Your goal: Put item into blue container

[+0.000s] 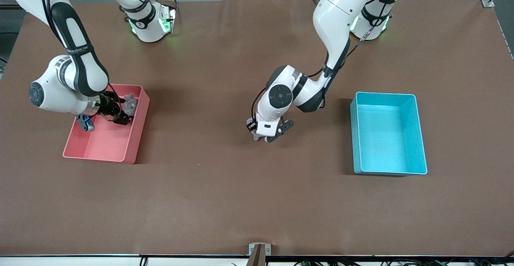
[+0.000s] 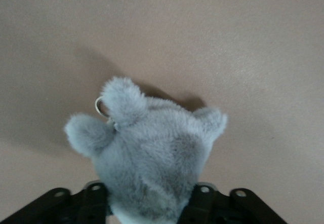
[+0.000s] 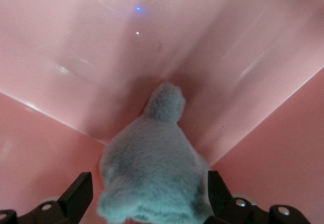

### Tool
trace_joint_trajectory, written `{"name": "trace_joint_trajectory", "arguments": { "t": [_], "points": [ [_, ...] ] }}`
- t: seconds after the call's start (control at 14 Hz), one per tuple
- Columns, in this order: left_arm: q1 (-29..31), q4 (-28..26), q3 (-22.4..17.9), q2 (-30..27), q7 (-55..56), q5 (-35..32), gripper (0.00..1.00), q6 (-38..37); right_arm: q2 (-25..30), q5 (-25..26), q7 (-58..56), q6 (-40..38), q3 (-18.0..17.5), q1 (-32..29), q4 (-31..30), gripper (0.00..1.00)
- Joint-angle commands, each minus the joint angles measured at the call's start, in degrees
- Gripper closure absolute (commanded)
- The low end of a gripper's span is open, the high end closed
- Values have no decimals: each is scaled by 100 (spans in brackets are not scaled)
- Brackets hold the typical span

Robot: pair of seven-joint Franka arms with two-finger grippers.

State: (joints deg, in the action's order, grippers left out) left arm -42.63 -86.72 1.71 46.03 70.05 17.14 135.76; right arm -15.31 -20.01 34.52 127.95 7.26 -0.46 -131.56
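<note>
In left end effector [image 2: 147, 203], grey plush [image 2: 152, 153], lower part cut off.

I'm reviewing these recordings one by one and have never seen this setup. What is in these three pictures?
Two white robot arms stand at a brown table, each ending in a two-finger gripper. The wide picture looks down from across the table; the other two come from cameras on the arms' wrists.

The left gripper is low over the middle of the table, its fingers closed against the sides of a grey plush toy that looks to be resting on the table.

The right gripper reaches into a pink bin with its fingers open on either side of a second grey plush toy.

The blue container sits toward the left arm's end of the table, with nothing in it.
</note>
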Motion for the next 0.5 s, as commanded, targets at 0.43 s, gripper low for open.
{"name": "trace_joint_trajectory", "arguments": {
  "t": [0.43],
  "points": [
    [797,-309,-66,-1410,-26,-1053,92,-1417,-183,-179,-226,-60,3,19,-98,2]
  ]
}}
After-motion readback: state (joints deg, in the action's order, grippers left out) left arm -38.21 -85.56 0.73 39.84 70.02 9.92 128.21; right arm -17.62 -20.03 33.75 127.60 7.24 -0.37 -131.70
